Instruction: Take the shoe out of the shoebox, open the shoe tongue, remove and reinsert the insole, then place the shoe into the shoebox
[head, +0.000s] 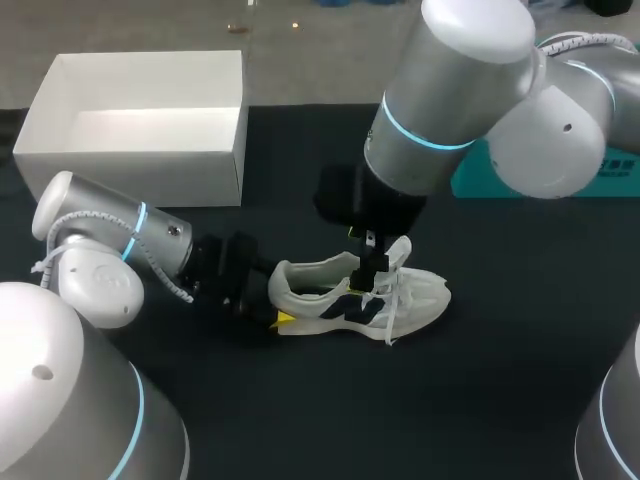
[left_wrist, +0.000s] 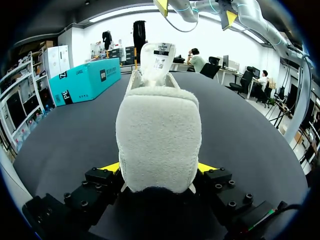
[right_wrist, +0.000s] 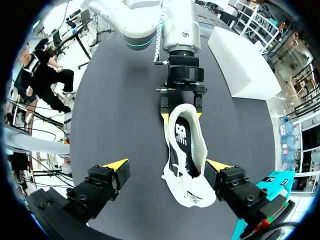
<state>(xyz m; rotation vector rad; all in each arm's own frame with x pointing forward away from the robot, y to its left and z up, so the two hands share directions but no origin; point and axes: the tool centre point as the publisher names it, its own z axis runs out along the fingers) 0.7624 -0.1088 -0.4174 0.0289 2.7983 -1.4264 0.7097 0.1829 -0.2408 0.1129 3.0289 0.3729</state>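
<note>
We find our left gripper (left_wrist: 159, 169) lying level along the table (head: 500, 380), jaws pinching the shoe (left_wrist: 159, 132) at its heel. Our right gripper (right_wrist: 167, 165) points downward, jaws spread, with the shoe's front beneath them.

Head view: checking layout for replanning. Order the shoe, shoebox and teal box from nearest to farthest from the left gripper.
1. shoe, heel held in the left gripper.
2. shoebox, behind it, far left.
3. teal box, far right.
</note>
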